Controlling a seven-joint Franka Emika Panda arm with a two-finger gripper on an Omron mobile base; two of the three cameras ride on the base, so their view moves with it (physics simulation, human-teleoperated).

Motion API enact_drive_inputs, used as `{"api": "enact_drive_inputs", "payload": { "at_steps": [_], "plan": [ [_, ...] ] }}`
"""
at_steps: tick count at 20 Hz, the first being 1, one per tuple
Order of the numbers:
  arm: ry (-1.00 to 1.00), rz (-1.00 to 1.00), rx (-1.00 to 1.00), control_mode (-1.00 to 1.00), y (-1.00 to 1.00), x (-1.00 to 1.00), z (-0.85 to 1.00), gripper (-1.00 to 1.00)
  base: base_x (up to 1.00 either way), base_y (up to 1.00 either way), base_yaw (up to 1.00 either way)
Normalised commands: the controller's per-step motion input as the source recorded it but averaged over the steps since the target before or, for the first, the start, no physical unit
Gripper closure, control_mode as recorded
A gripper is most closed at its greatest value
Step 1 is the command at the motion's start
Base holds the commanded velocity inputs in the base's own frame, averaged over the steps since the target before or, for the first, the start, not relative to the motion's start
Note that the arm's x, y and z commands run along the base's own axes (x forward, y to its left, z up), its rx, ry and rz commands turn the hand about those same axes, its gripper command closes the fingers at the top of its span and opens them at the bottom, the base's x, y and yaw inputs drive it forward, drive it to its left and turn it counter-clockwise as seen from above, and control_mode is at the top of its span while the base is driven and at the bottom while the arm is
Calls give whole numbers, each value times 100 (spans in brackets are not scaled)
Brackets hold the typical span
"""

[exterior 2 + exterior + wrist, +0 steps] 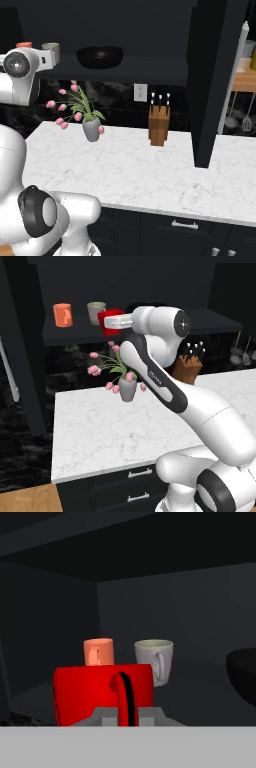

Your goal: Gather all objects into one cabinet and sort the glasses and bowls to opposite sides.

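My gripper (124, 714) is shut on the handle of the red mug (95, 694), which it holds at the front of the cabinet shelf (75, 336). Behind it the orange mug (98, 651) and the pale grey-white mug (154, 658) stand side by side toward the shelf's left end. From the left base view the red mug (109, 321) sits just right of the grey-white mug (95, 312) and the orange mug (63, 314). The wide black bowl (100, 56) rests further right on the shelf. The cabinet's tall black door (215, 75) stands open.
On the white marble counter (100, 431) stand a grey vase of pink tulips (127, 388) and a wooden knife block (159, 125). Utensils (240, 120) hang at the far right. Drawers (135, 481) run below the counter's front edge.
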Motion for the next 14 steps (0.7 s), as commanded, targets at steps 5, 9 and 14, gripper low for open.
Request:
{"api": "enact_drive_inputs", "payload": {
  "at_steps": [5, 9, 14],
  "plan": [
    [0, 0, 0, -100, 0, 0, -50, 100, 0, 0, 0],
    [0, 0, 0, -100, 0, 0, -38, 100, 0, 0, 0],
    [0, 0, 0, -100, 0, 0, -5, 100, 0, 0, 0]
  ]
}}
